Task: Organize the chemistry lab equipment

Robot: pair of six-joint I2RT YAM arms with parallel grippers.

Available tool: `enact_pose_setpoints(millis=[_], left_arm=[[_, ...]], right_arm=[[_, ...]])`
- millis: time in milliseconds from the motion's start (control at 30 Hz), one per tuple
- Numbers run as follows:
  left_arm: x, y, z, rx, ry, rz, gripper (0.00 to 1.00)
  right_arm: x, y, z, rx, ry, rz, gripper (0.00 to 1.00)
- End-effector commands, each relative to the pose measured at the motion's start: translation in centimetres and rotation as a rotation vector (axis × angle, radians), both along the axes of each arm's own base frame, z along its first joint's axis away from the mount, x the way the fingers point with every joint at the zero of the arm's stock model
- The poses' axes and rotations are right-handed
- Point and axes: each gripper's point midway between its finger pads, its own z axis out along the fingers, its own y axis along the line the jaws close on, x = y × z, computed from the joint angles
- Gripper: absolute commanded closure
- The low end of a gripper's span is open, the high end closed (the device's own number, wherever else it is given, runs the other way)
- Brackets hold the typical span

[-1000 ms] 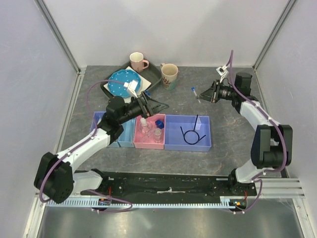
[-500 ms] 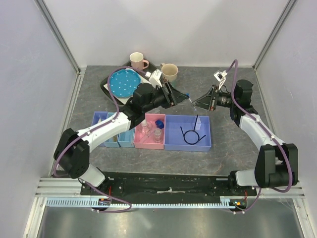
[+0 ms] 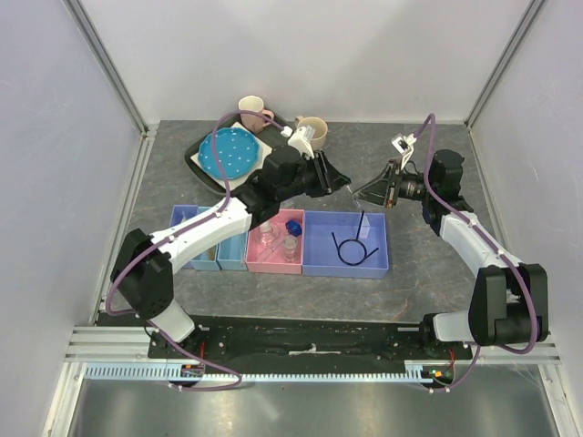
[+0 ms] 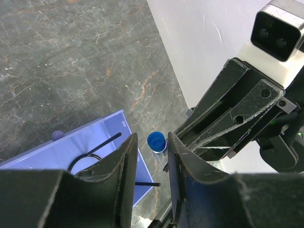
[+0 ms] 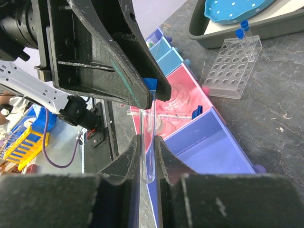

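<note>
— Grey marbled table (image 3: 428,291), white walls (image 3: 319,55) around it. What do the arms look like from above?
— Both reach toward the middle. The left gripper (image 3: 346,180) and right gripper (image 3: 361,192) point at each other, tips almost meeting, just past the far edge of the purple bin (image 3: 375,228). That bin holds the thin black looped wire (image 3: 349,246). The pink bin (image 3: 273,269) beside it has the tiny clear bottles (image 3: 271,238).
— And the left wrist camera?
— A blue-capped tube (image 4: 156,141) sits cap-end between the left fingers (image 4: 128,161). They are parted, flanking the cap, with a sliver of gap on one side. The right gripper is behind it, clamped on the tube.
— Right wrist?
— Its fingers (image 5: 133,161) pinch the clear tube near its rounded bottom, and the cap lies between the left gripper's black fingers. Farther back, the clear welled tray (image 5: 228,71) stands on the table with two more capped tubes (image 5: 244,35) upright in it. It is just beside the dark tray (image 5: 275,23) carrying the blue dotted plate (image 5: 237,7).
</note>
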Motion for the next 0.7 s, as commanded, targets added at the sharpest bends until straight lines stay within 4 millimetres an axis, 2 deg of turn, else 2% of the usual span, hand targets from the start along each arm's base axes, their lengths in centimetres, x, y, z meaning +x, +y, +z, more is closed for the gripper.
enact_pose_setpoints(millis=[0,200,267,333,467,533,633,667], left_arm=[[0.5,-0.1,0.4,0.065,-0.056,-0.012,0.63],[-0.2,-1.4,0.7,0.06,-0.057,-0.103,0.67],[-0.6,-1.4,0.5,0.071,-0.043,-0.124,0.75],[-0.8,-1.4,0.7,0.072,-0.046,-0.135,0.87],[-1.6,-1.0,1.0,0.083,-0.051,-0.164,0.97],[-2.1,-0.5,0.9,0.09,-0.054,-0.166,0.98],[-2.5,0.9,0.8,0.107,-0.067,-0.139,0.98],[-2.3,1.5,0.7,0.116,-0.072,-0.117,0.98]], right_arm=[[-1.0,0.2,0.8,-0.003,-0.081,0.058,0.85],[-1.1,0.2,0.6,-0.011,-0.086,0.065,0.84],[-1.2,0.2,0.4,-0.014,-0.09,0.072,0.85],[-1.3,0.2,0.3,-0.018,-0.095,0.073,0.84],[-1.3,0.0,-0.4,-0.054,-0.13,0.086,0.83],[-1.2,-0.1,-0.9,-0.079,-0.14,0.078,0.8],[-1.3,-0.4,-1.1,-0.098,-0.159,0.082,0.66],[-1.3,-0.4,-1.0,-0.101,-0.168,0.083,0.55]])
